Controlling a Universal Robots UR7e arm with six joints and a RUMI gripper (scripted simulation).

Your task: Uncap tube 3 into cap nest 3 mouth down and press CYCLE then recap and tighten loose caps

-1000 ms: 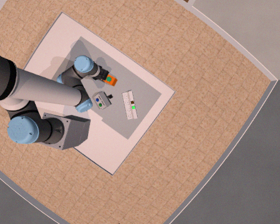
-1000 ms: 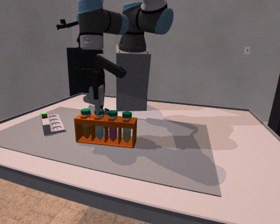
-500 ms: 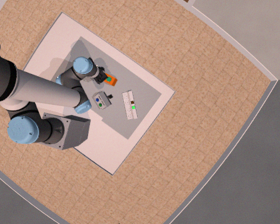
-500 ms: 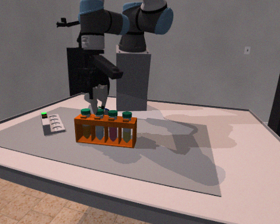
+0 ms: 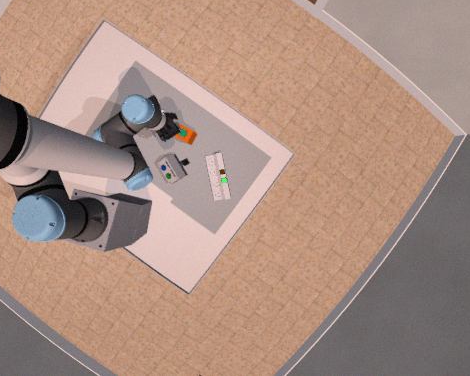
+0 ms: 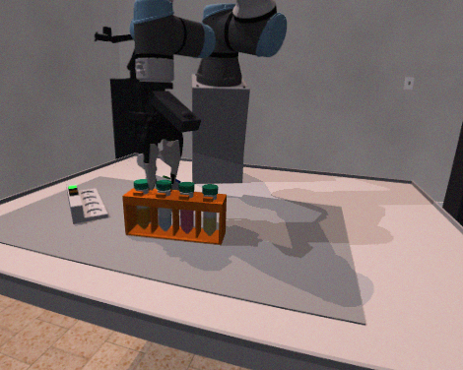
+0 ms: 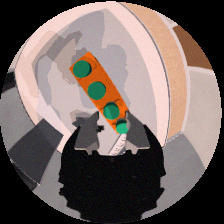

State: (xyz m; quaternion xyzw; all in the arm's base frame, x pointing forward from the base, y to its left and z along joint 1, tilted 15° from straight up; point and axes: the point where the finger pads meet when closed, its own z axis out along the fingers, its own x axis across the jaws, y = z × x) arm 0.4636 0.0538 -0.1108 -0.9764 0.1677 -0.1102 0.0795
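The orange rack DS [image 5: 191, 137] [image 6: 223, 220] [image 7: 89, 57] holds four tubes, each with a green cap on it. The cap of tube 3 [image 6: 164, 186] [image 7: 111, 111] stands on its tube. My gripper [image 6: 163, 179] [image 7: 111, 111] is partly open, with its fingertips on either side of that cap and close to its height; contact cannot be told. The caps of tube 4 [image 6: 141, 186] [image 7: 122, 128], tube 2 [image 6: 186, 188] [image 7: 96, 90] and tube 1 [image 6: 210, 190] [image 7: 82, 68] are on. The white tray CT [image 5: 210, 166] shows no cap in its nests. Its green lamp [image 5: 224, 180] [image 6: 73, 187] is lit.
The grey key housing [image 5: 176, 163] stands between the arm's base and the tray, with the blue CYCLE key [image 5: 163, 167] and the green READY key [image 5: 168, 176]. The cap of tube 4 is close beside one finger.
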